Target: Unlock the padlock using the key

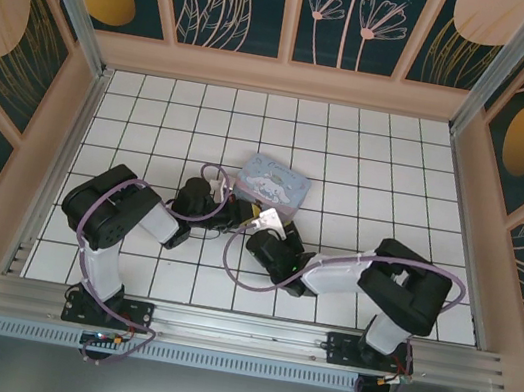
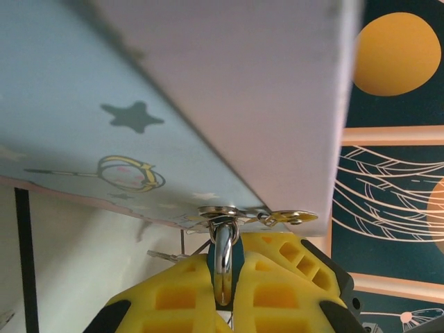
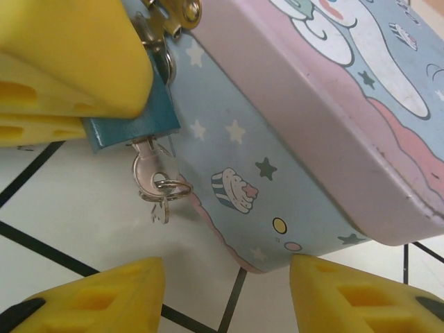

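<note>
Grips the padlock in clenched left fingers at the hasp of the tin, key seated in its underside. Shows right fingers half open, short of the key. Risks pinching the loose ring instead of the bow, or dragging the tin.

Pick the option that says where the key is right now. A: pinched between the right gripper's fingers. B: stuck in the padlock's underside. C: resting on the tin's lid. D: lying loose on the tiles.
B: in the right wrist view the key sticks out of the underside of the padlock, whose teal body the left gripper clamps, while the right gripper stands open short of it.
</note>
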Controlling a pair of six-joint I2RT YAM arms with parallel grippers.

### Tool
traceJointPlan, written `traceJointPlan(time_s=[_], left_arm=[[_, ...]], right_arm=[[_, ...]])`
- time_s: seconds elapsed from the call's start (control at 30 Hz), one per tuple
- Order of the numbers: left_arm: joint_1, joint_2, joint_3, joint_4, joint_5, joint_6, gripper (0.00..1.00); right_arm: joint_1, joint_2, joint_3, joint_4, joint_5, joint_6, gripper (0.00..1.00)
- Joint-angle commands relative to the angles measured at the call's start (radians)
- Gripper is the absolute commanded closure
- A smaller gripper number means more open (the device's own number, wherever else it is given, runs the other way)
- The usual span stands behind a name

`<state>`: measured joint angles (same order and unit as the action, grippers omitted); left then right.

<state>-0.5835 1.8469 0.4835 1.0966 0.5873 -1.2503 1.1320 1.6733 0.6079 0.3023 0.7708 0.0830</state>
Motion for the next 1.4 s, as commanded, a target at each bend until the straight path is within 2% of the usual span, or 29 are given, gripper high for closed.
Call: traceJointPlan(time_s=[0.0, 0.53, 0.83, 1.37], left_arm=[[-0.008, -0.001, 0.014, 0.042, 0.048, 0.004, 1.00], [-0.007, 0.003, 0.002, 0.057, 0.051, 0.002, 1.00], [-0.003, 0.006, 0.001, 0.059, 0.051, 0.001, 1.00], [0.007, 0.005, 0.023, 0.037, 0.055, 0.003, 1.00]], right_arm=[[-0.001, 0.039, 0.028, 0.034, 0.113, -0.015, 0.50], [-0.013, 0.139, 0.119, 0.132, 0.148, -0.065, 0.52], [0.007, 0.101, 0.086, 0.185, 0.153, -0.080, 0.53], [0.048, 0.063, 0.038, 0.120, 0.173, -0.006, 0.53]])
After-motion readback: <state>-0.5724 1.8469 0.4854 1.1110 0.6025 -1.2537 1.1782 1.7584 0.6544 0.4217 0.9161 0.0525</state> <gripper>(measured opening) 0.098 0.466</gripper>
